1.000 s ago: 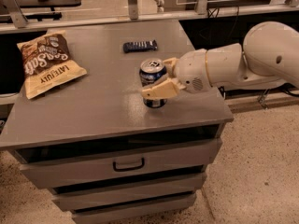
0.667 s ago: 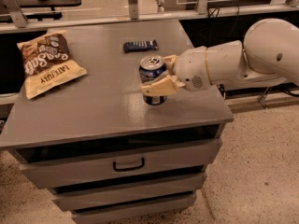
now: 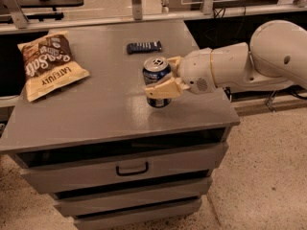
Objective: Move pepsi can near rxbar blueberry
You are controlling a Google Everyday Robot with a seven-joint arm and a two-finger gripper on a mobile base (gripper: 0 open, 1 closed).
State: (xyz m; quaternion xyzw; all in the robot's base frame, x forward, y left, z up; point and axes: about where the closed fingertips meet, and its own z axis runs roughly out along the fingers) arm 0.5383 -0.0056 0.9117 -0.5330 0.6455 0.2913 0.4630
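The pepsi can (image 3: 154,74) stands upright, dark blue with a silver top, right of the middle of the grey cabinet top (image 3: 96,114). My gripper (image 3: 159,75) reaches in from the right and is shut on the can, with one tan finger (image 3: 163,89) across its front and the other (image 3: 173,60) behind it. The can's base is at or just above the surface. The rxbar blueberry (image 3: 144,47), a flat dark blue bar, lies behind the can toward the far edge, a short gap away.
A tan and brown chip bag (image 3: 48,63) lies at the far left of the top. The cabinet has drawers below with a handle (image 3: 132,169). My white arm (image 3: 249,63) spans the right edge. Rails and shelving stand behind the cabinet.
The gripper and the can have shifted slightly up. The rxbar and chip bag have not moved.
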